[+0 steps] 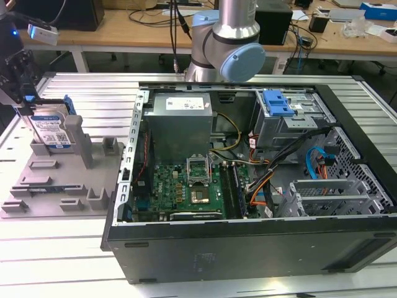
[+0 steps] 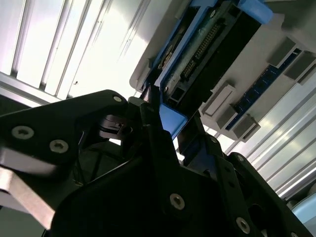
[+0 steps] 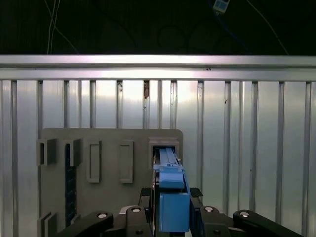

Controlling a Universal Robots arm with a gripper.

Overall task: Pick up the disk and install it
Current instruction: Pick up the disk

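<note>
Pick-up step: hand [image 1: 25,105] is at the disk [image 1: 53,131], far on the exterior view's left.
Disk stands upright in the grey holder [image 1: 56,192] on the surface [image 1: 62,267], not lifted yet. In both wrist views the hand straddles its blue edge; can't tell if clenched or released. Open computer case [image 1: 248,248] lies well apart to the right. Likely needs a firm grasp, then a straight pull up out of the slot.

Flat silver metal disk [image 1: 49,131] had a smooth bright-blue plastic frame [image 3: 173,212], slight gloss. Grey slotted plastic holder [image 1: 62,177] looked matt. Ribbed aluminium table [image 1: 56,254] was smooth, bare and strongly reflective.
</note>
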